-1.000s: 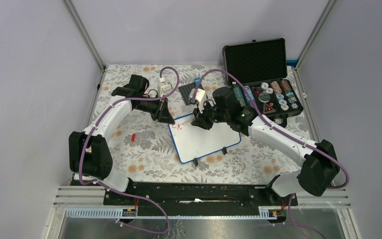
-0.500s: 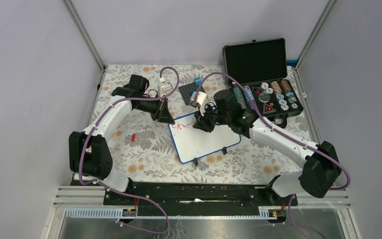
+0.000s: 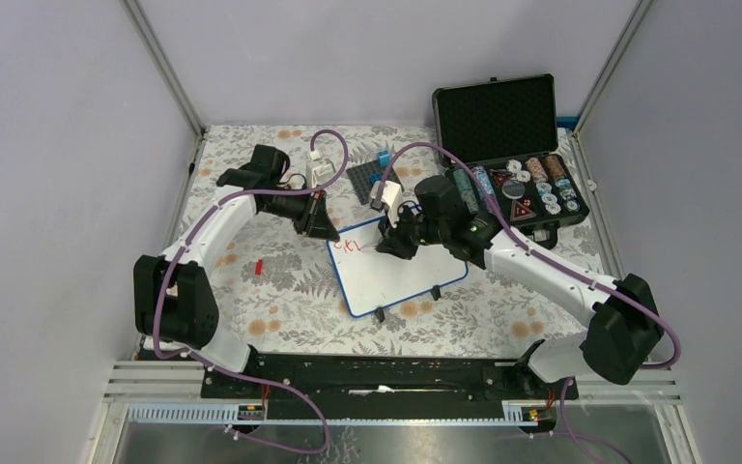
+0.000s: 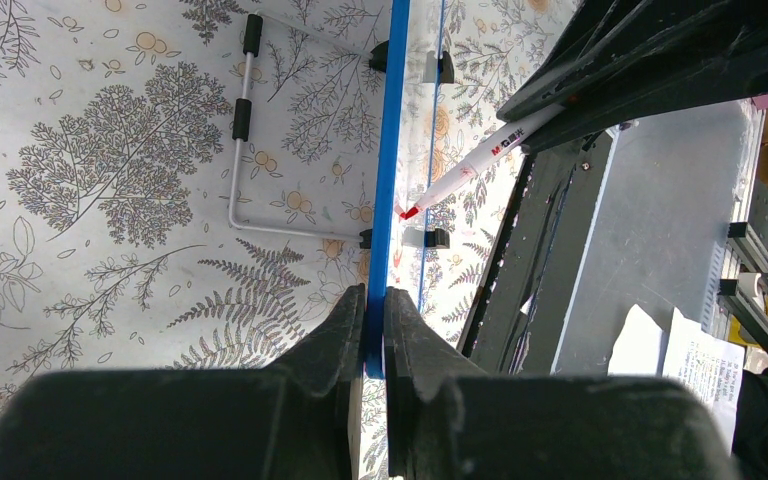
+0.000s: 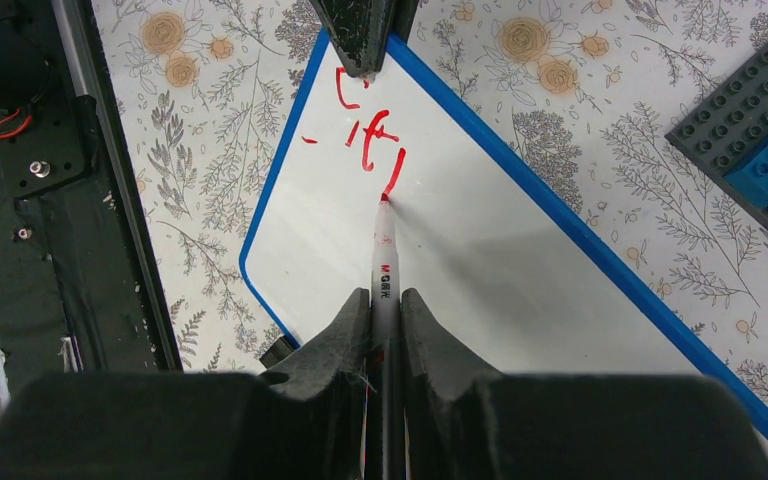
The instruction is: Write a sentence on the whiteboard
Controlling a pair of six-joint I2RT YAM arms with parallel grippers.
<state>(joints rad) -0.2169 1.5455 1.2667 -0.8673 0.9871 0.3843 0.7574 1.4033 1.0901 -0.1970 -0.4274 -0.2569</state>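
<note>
Right wrist: right fingers (image 5: pixel 345 330) clenched on marker (image 5: pixel 384 255), tip seemingly touching whiteboard (image 5: pixel 500 270); left fingers (image 4: pixel 345 335) pinching rim (image 4: pixel 388 150).

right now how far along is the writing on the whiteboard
Done: a few red strokes sit near one corner of the whiteboard. In hand: the right gripper holds the marker, tip on the board at the last stroke's end, while the left gripper pinches the blue rim. Left: most of the surface is blank, so nearly the whole sentence.
</note>
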